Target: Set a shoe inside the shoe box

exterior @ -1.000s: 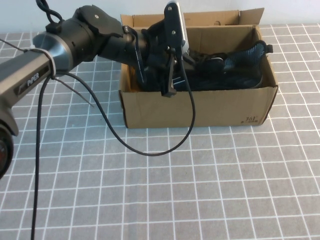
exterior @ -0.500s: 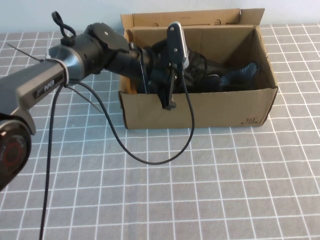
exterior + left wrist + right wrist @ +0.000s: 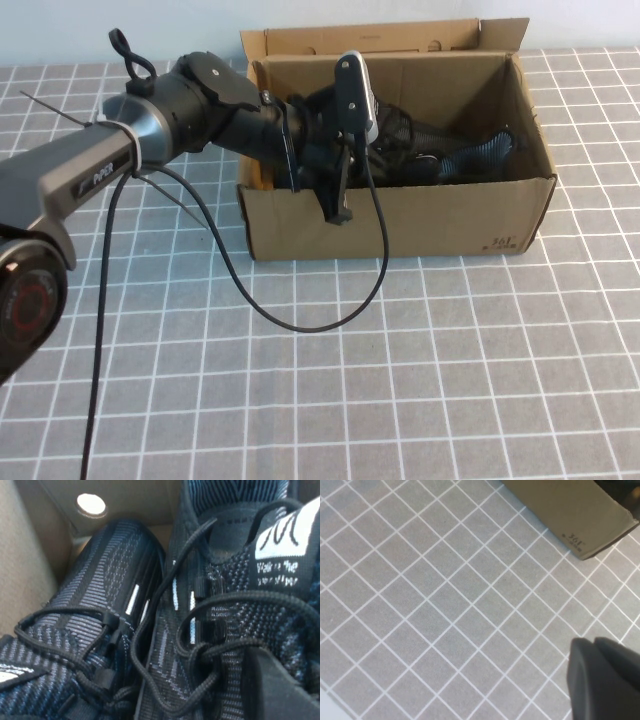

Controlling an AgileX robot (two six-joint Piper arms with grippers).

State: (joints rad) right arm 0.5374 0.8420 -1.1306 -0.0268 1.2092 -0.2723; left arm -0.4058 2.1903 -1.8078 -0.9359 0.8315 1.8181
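Observation:
The brown cardboard shoe box (image 3: 400, 225) stands open at the far middle of the table, and its corner shows in the right wrist view (image 3: 570, 510). My left arm reaches in from the left, and my left gripper (image 3: 395, 140) is down inside the box. It grips a black knit shoe (image 3: 235, 610) with a white tongue label, and one finger (image 3: 280, 690) lies against its laces. The matching second shoe (image 3: 100, 615) lies right beside it. The held shoe's heel end (image 3: 485, 152) points to the box's right end. My right gripper (image 3: 607, 680) is shut and empty above bare table.
A black cable (image 3: 300, 300) hangs from the left arm and loops over the table in front of the box. The box's lid flap (image 3: 360, 38) stands up at the back. A grey mat with white grid lines (image 3: 400, 380) covers the table.
My left gripper has lowered the shoe a little deeper into the box. Over the last half second it barely moved.

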